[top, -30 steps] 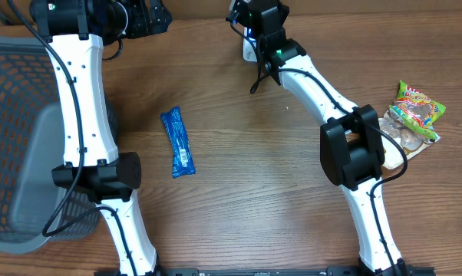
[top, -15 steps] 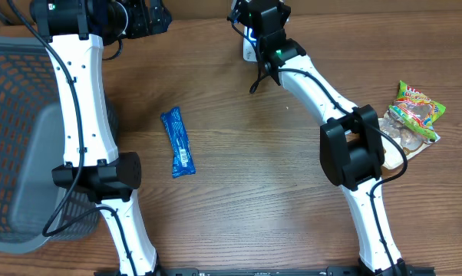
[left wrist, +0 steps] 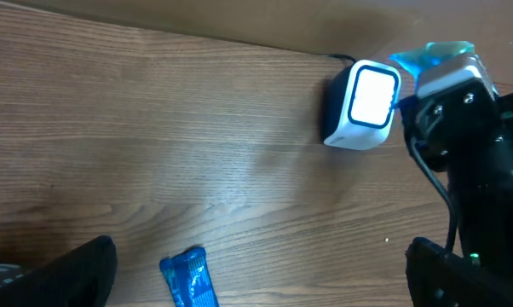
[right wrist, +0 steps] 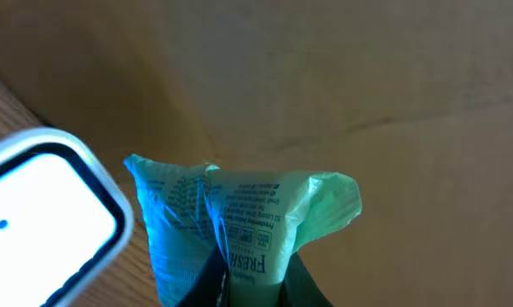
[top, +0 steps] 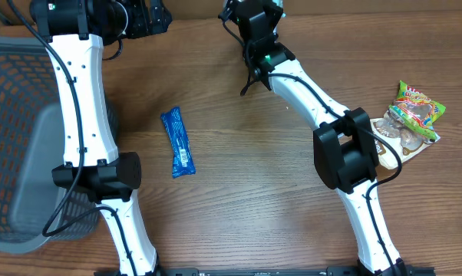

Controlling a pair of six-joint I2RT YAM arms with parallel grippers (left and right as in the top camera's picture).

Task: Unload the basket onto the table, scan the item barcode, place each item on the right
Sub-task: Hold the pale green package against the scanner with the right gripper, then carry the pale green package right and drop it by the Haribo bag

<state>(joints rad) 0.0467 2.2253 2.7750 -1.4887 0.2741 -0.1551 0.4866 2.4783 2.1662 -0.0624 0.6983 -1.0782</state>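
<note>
The right pincer (right wrist: 255, 286) is clenched on a green packet (right wrist: 239, 213), holding it just beside the lit scanner (left wrist: 363, 107) at the far edge of the desk (top: 239, 192). The left pincer (top: 150, 17) hangs released near the far left corner. A blue wrapped bar (top: 178, 142) lies left of centre, and snack bags (top: 411, 119) sit at the right edge.

The left arm (top: 81, 100) and the right arm (top: 304, 84) are built of white, rounded link shells, joined by bulky black joint housings. Thin black cables are run along each shell, looped loosely at the joints. Small dark screw holes are dotted along the white shells. A green light (top: 271, 55) is shown on the right wrist block. The left gripper (left wrist: 263, 251) and right gripper (right wrist: 255, 288) are finished in matte black.
</note>
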